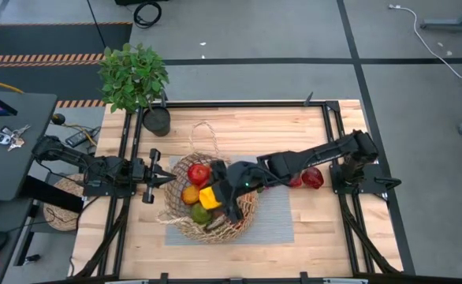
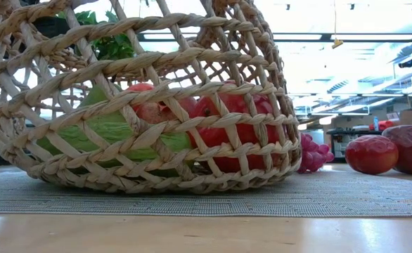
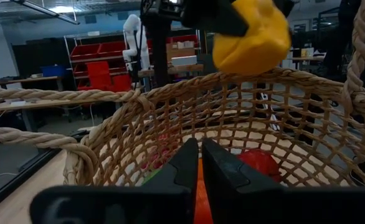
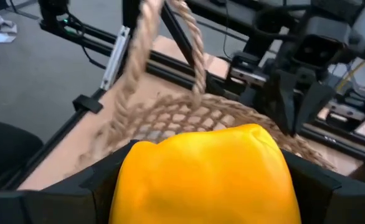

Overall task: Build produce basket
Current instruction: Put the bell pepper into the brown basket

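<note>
Over the basket (image 1: 207, 207), your right claw (image 1: 213, 197) grips a yellow bell pepper (image 1: 208, 197); your left claw (image 1: 166, 179) sits clenched, empty, at the basket's rim.

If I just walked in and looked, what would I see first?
A bright yellow pepper, clamped in the right gripper just above the big wicker basket in the middle of the table. Inside the basket sit a red fruit, an orange one and a green one. The left gripper waits shut at the basket's left rim, and a leafy potted plant stands at the far left corner.
</note>
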Robot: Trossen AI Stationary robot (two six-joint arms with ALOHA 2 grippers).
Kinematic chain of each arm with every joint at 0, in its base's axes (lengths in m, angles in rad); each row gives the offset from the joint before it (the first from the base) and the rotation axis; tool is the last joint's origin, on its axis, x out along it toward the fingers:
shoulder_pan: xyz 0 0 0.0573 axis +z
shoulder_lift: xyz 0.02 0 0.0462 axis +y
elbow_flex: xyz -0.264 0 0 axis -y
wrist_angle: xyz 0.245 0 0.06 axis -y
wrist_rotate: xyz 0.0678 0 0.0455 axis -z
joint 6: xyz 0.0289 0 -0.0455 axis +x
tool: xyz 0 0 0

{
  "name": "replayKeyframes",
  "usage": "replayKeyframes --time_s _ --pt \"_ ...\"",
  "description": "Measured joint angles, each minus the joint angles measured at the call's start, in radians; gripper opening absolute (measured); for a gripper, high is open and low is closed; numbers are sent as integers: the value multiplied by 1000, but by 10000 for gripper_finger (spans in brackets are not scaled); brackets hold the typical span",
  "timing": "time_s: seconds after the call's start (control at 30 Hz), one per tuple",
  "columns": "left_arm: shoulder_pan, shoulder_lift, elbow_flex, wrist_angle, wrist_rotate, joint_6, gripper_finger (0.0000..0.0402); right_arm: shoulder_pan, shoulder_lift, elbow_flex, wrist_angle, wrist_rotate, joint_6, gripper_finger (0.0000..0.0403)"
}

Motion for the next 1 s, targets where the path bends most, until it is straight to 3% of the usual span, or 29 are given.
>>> replayKeyframes --time_s 0.2,0.47,1.0 --pt "0 0 0 0 0 0 35 13 0 0 -11 11 -9 309" --pt "0 0 0 0 0 0 30 -20 1 3 95 -93 24 309" --pt "0 0 0 0 0 0 31 -13 42 31 167 -85 95 309"
